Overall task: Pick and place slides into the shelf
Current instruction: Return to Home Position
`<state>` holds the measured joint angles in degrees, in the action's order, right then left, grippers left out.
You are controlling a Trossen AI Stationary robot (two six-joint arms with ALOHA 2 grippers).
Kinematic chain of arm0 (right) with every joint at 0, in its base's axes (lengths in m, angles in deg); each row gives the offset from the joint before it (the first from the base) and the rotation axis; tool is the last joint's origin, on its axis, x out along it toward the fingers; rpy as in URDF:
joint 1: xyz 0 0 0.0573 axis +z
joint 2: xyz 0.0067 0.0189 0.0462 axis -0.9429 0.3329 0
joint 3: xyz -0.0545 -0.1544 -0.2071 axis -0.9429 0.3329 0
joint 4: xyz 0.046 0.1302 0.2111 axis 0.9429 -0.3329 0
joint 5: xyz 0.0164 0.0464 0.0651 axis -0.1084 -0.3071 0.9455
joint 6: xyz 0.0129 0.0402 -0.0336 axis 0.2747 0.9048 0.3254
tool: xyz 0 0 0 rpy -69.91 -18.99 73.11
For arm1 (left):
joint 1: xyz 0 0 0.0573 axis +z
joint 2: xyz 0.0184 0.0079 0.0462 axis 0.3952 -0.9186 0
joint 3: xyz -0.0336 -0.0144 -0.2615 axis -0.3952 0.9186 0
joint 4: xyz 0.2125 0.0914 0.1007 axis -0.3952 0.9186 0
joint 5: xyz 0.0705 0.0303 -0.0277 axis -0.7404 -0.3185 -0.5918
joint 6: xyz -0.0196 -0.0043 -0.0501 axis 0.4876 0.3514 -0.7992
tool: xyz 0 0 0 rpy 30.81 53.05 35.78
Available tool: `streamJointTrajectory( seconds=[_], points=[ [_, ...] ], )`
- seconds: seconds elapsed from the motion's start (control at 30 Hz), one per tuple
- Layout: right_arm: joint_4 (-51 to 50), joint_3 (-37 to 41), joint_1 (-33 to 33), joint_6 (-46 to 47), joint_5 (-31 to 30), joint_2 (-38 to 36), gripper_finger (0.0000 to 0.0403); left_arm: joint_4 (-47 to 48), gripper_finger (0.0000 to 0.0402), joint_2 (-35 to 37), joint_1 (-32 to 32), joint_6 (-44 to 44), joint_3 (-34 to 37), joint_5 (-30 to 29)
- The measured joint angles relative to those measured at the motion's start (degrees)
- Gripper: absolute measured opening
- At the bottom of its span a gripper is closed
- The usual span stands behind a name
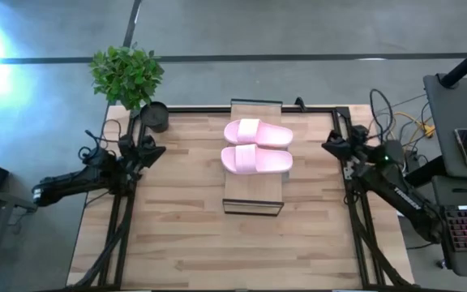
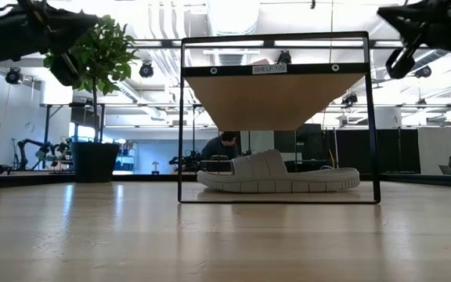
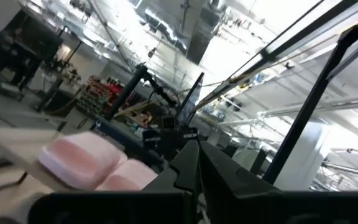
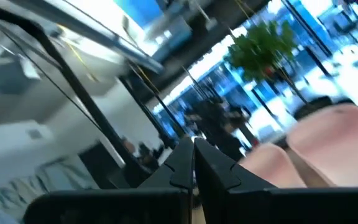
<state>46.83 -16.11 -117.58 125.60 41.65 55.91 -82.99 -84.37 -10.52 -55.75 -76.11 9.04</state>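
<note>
The bench has wide bare wood in front of the shelf and to its left and right, so I have plenty of room down the middle. It is tighter at the sides, where the dark frame rails run along both long edges. The left arm sits folded at the left rail and the right arm at the right rail, both well apart from the shelf. Two pink slides lie side by side on the shelf top. Their ends look to reach slightly past its narrow edge, so I judge a knock to the bench or shelf frame could tip one off. Seen from bench level, a grey slide rests under the shelf inside the frame; I cannot separate a second one behind it. My other worry is the left side, where the dark pot of the plant stands near that arm's wrist, and a wide swing there could clip it. From each wrist camera, the left jaws and right jaws appear pressed together, holding nothing.
</note>
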Motion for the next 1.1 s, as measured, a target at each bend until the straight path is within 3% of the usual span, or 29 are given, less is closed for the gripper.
streamJointTrajectory(
  seconds=[0.27,0.77,0.93,1.1],
  points=[
    [-6.56,0.89,11.17,-2.44,-7.49,-3.18,0.0009,-1.73,0.0,-1.3,-0.04,-1.13,0.54,0.45],
    [-1.56,6.06,36.16,-10.36,-23.35,-1.49,0.0009,-2.35,0.0,-0.61,0.0,-0.72,0.81,0.45],
    [-2.76,6.07,37.8,-15.29,-24.14,-1.66,0.0009,-1.59,0.0,-0.56,0.0,1.28,1.74,2.34],
    [-6.38,6.72,37.8,-19.4,-22.68,-1.64,0.0009,6.27,0.0,-0.63,-0.05,5.59,1.89,7.17]
  ],
)
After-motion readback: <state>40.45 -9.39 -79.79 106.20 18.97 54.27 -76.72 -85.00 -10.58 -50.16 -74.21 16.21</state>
